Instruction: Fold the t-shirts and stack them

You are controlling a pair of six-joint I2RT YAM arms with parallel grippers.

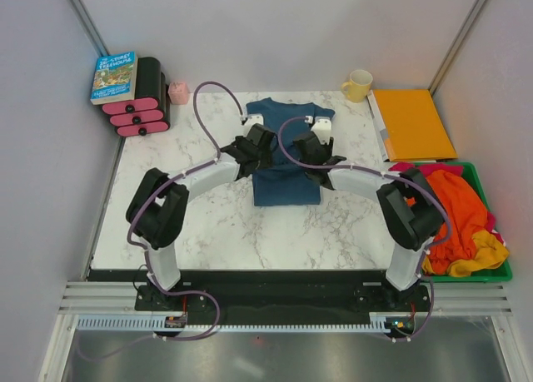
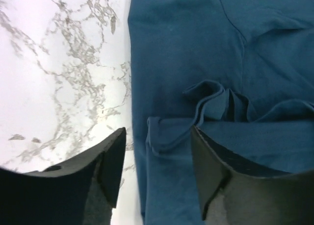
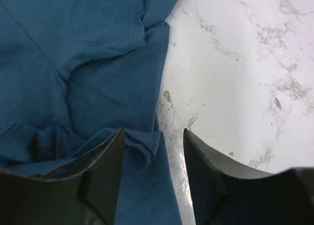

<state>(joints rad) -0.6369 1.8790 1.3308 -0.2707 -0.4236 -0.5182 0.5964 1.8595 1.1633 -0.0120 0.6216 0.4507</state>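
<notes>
Seen from above, the left arm (image 1: 208, 172) and right arm (image 1: 408, 211) hide the mid side edges of the blue t-shirt (image 1: 286, 178), both wrist views crop it, the book (image 1: 114, 76) far left of it is unreadable, and the heaped shirts (image 1: 456, 211) right of it are partly covered.

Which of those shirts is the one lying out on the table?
The teal-blue shirt, lying mid-table. The orange shirt, pink shirt and yellow shirt sit crumpled together in the green bin at the right.
</notes>
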